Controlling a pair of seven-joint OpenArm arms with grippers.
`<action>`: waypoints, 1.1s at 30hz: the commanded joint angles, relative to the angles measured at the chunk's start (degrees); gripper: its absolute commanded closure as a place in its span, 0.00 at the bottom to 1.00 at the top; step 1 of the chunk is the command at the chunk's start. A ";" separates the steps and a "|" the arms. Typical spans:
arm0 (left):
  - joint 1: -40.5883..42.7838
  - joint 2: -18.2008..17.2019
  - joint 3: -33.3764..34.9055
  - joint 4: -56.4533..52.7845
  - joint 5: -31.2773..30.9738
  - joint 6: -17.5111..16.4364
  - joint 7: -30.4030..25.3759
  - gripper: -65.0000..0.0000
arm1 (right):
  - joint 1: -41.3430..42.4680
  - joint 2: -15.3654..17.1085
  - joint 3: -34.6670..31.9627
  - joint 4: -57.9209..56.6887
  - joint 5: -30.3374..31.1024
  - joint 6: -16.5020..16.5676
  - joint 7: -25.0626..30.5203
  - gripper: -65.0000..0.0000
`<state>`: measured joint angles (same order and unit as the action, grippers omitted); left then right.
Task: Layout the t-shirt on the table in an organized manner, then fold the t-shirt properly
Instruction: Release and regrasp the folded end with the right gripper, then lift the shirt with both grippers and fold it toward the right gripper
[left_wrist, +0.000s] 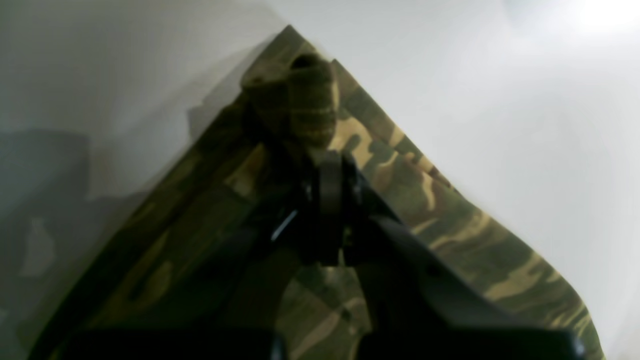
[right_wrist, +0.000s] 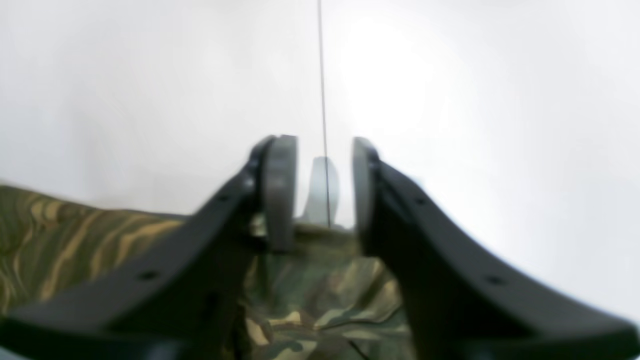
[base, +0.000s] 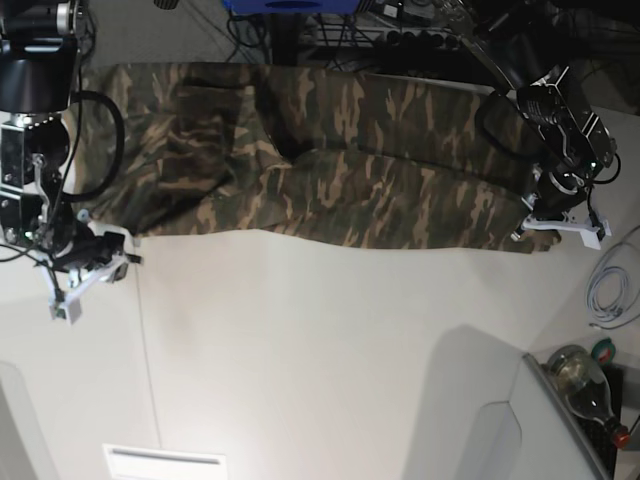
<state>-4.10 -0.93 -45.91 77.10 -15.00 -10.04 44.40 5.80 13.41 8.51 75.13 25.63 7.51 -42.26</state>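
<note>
Risk: left hand (left_wrist: 327, 165) clenched on bunched corner of t-shirt (base: 330, 170); thin pinch can slip if pulled, corner drops crooked

Right hand (right_wrist: 316, 192) released, fingers apart over shirt edge, grips nothing; one-sided pull skews cloth

T-shirt spread across far side of counter (base: 330, 340), middle wrinkled, far edge near counter rim, may slide off

Count: 1 t-shirt, 2 hands, 1 counter

We see the camouflage t-shirt (base: 330, 170) spread wide but creased along the far side of the white table (base: 320, 350).
</note>
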 joint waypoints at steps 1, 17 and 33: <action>-0.78 -0.52 0.06 1.19 -0.42 -0.20 -0.84 1.00 | 0.39 1.05 0.23 4.03 0.97 0.36 0.46 0.61; -0.69 -0.70 0.06 1.19 -0.42 -0.20 -0.84 1.00 | -23.96 -8.27 2.17 30.41 2.02 12.14 -6.75 0.20; 0.19 -0.79 0.06 2.50 -0.07 -0.20 -0.84 1.00 | -22.46 4.13 -32.38 30.49 1.93 -2.72 -3.67 0.19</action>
<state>-3.31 -1.04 -45.89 78.28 -14.61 -10.02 44.42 -16.84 17.43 -24.05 105.06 27.14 4.56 -46.63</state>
